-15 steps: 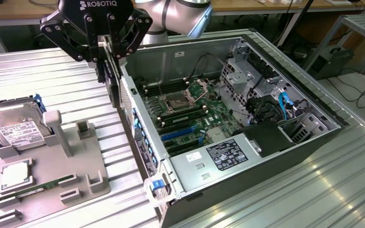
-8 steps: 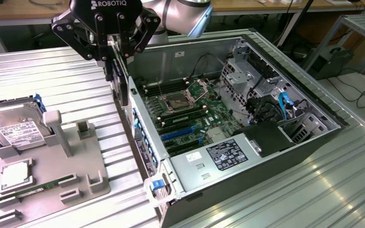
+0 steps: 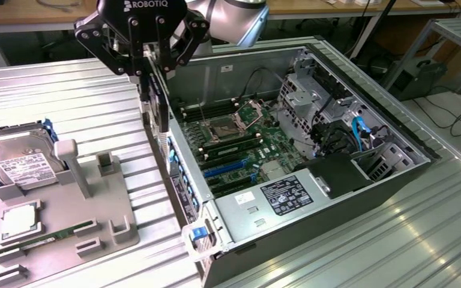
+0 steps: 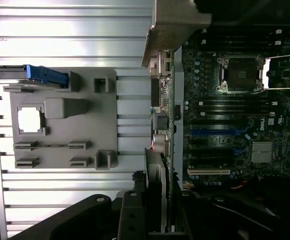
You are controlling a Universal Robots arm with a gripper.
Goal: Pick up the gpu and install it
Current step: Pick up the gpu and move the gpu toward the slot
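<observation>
Grey plastic forms the fixture tray (image 3: 94, 204) that you see on the ribbed metal table (image 3: 70, 102) at the exterior view's lower left. Check its contents:

- 1 silver hard drive (image 3: 18, 157) with a white label leans in the holder at the tray's upper-left corner.
- 1 square processor (image 3: 18, 221) lies flat in a recess below the drive.
- 1 slim green memory stick (image 3: 48, 238) lies in a groove just beside the processor.

Move your eye right, to the upper centre of the frame. The gripper (image 3: 152, 71) hangs there with its 2 fingers (image 3: 126, 60) clamped on the upper edge of the gpu (image 3: 156, 111). The gpu hangs upright and edge-on to you, clear of the tray. It sits just over the side wall of the computer case (image 3: 311, 240) that faces the tray. You cannot tell from these views whether its lower end touches that wall. It is not yet seated in a slot.

In the wrist view, the gpu (image 4: 157, 182) shows edge-on between the dark fingers, with its pale bracket strip toward the camera. It lines up with the port edge of the motherboard (image 4: 235, 130).

Continue right in the exterior view. The open case fills the centre and right of the frame. Inside it you see:

- 1 open processor socket (image 3: 218, 129).
- Blue expansion slots (image 3: 226, 168).
- 1 power supply (image 3: 283, 195) with a black label.
- Blue cables (image 3: 359, 135) at the exterior view's right.
</observation>
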